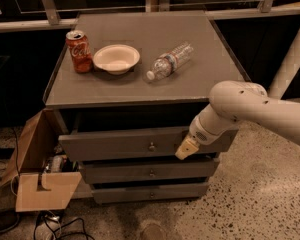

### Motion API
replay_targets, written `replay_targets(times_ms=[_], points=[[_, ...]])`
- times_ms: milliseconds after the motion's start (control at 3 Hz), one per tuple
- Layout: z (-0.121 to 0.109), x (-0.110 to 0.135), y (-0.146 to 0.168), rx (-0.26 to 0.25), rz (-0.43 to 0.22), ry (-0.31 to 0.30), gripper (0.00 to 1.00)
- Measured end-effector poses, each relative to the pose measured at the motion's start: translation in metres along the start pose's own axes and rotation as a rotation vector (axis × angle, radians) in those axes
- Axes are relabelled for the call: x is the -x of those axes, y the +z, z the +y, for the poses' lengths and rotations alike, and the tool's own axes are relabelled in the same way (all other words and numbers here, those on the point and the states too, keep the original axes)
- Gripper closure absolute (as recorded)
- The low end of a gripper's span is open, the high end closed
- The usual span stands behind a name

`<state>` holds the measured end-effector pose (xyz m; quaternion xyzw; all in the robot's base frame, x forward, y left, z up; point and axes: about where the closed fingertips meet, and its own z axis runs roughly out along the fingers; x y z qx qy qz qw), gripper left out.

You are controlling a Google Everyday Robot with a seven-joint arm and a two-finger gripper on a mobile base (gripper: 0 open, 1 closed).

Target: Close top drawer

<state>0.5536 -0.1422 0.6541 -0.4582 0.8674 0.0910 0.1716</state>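
The top drawer (120, 143) is a wide grey-brown drawer with a small round metal knob (151, 146). It stands pulled out a little from the cabinet, with a dark gap above its front. My gripper (186, 149) is at the end of the white arm (250, 109), which reaches in from the right. Its tip is against the right part of the drawer's front panel, to the right of the knob.
On the cabinet top (200, 69) stand a red soda can (78, 51), a white bowl (116, 58) and a lying plastic bottle (169, 61). Two lower drawers (150, 171) are below. An open cardboard box (37, 169) and cables sit on the floor at the left.
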Motion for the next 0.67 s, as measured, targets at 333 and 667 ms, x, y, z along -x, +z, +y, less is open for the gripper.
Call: replay_targets(times_ms=[333, 667], points=[[0.0000, 0.0000, 0.0000, 0.000, 0.000, 0.000, 0.00], [0.0000, 0.0000, 0.0000, 0.000, 0.000, 0.000, 0.00]])
